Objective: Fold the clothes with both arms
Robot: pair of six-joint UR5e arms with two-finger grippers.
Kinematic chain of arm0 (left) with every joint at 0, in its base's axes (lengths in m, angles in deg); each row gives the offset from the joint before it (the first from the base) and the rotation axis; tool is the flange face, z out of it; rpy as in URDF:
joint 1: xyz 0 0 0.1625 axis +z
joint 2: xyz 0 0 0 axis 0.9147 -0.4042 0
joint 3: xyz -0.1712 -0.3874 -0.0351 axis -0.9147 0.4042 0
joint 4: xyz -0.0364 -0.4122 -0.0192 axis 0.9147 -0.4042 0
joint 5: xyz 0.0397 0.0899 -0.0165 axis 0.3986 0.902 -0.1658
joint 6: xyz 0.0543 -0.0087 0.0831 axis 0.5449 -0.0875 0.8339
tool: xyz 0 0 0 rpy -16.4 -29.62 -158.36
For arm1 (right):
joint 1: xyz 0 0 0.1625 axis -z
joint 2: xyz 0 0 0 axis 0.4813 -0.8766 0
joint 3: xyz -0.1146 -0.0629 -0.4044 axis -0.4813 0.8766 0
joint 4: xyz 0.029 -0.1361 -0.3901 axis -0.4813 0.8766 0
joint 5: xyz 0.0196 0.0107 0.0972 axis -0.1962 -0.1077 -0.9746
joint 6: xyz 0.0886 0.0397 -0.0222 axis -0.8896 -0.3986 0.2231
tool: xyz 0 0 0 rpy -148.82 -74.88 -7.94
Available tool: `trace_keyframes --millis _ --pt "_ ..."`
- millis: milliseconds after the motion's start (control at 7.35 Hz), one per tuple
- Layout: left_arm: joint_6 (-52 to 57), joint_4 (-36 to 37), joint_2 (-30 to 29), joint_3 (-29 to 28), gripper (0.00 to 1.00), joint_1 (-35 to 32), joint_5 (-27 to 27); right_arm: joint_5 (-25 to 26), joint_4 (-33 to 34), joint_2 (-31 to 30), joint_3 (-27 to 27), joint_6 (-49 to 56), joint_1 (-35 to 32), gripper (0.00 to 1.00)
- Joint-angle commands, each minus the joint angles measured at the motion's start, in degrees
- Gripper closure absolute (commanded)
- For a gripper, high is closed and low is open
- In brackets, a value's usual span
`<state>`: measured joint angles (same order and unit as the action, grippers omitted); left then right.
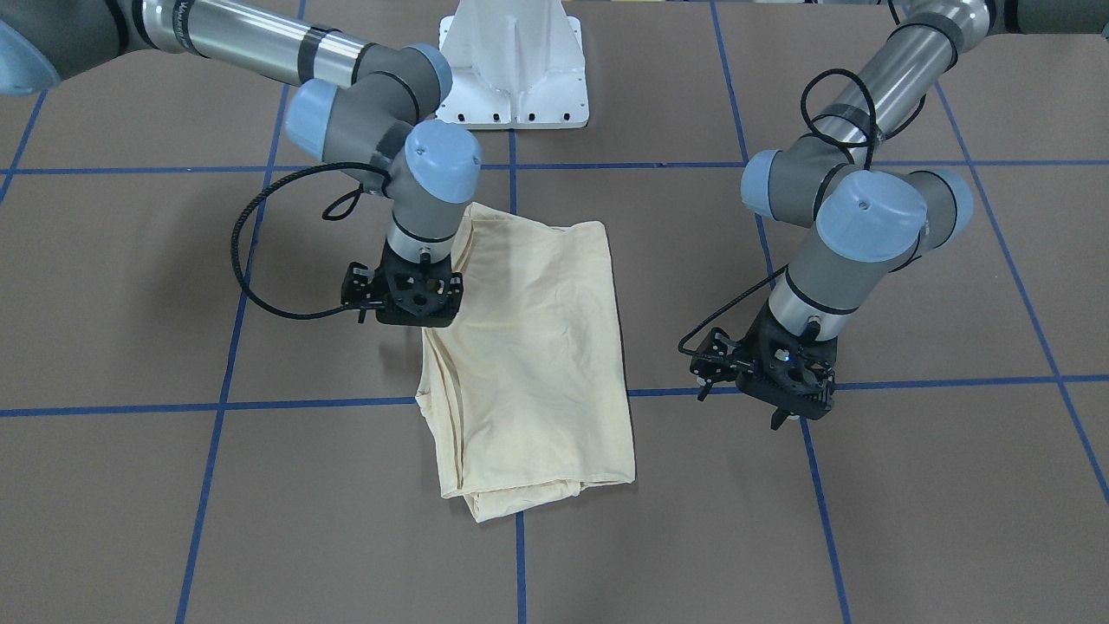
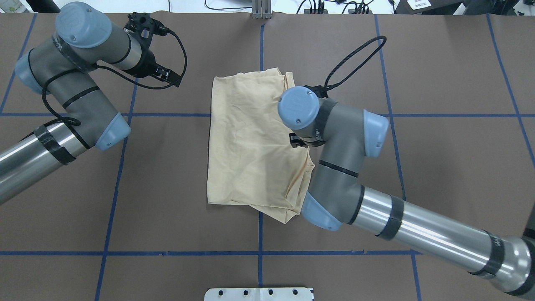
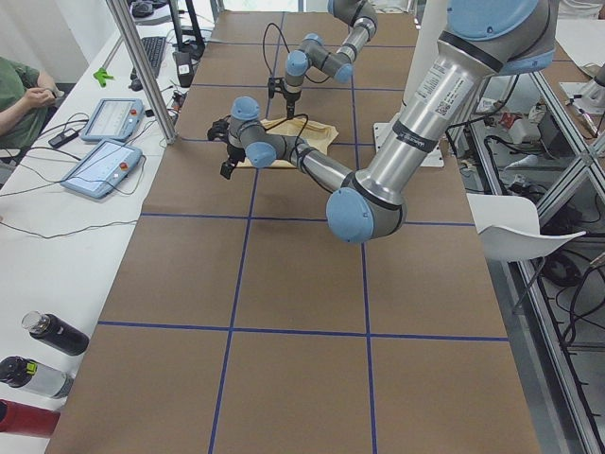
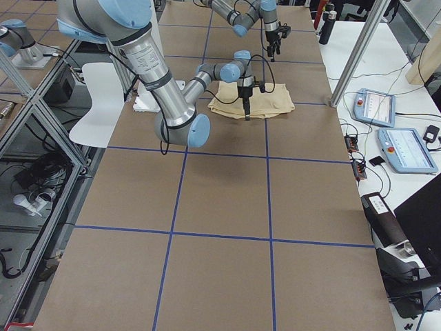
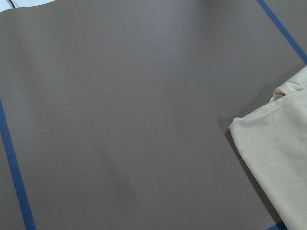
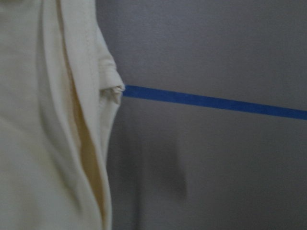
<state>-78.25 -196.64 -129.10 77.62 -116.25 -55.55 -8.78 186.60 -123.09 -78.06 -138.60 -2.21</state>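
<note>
folded t-shirt (image 1: 537, 347) lies flat mid-table (image 1: 173, 485). right gripper (image 1: 407, 299) sits over the t-shirt's long edge. it is open. left gripper (image 1: 784, 386) is well apart from the t-shirt's opposite edge, also open.

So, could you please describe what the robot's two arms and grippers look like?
Both the left arm and the right arm are polished silver tubes with grey joint housings, rounded light-blue caps and black bands. A black cable loops beside each wrist. The left gripper and the right gripper are black, angular two-finger units. Lettering on the tubes is too small to read.
</note>
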Motion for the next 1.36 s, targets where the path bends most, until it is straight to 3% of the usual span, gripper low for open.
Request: trace_keyframes --millis 0,272,408,680,1088,1224 --pt "0.0 0.0 0.0 0.1 0.00 0.1 0.0 0.1 0.4 -8.5 -6.7 4.6 -0.7 0.00" --pt "0.0 0.0 0.0 0.1 0.00 0.1 0.0 -0.1 -0.2 -8.3 -8.6 3.7 -1.5 0.00" --pt "0.0 0.0 0.0 0.1 0.00 0.1 0.0 -2.0 -3.9 -8.2 -9.5 0.7 -2.3 0.00" --pt "-4.8 0.0 0.1 2.3 0.00 1.0 -0.6 -5.6 -19.7 -9.4 -9.6 -14.9 -2.7 0.00" --pt "-22.4 0.2 9.6 19.5 0.00 10.1 0.3 -5.7 -33.0 -19.3 -15.6 -27.2 -2.5 0.00" --pt "-30.6 0.4 9.8 22.3 0.00 16.1 4.4 -5.6 -33.6 -21.0 -16.7 -27.6 -2.4 0.00"
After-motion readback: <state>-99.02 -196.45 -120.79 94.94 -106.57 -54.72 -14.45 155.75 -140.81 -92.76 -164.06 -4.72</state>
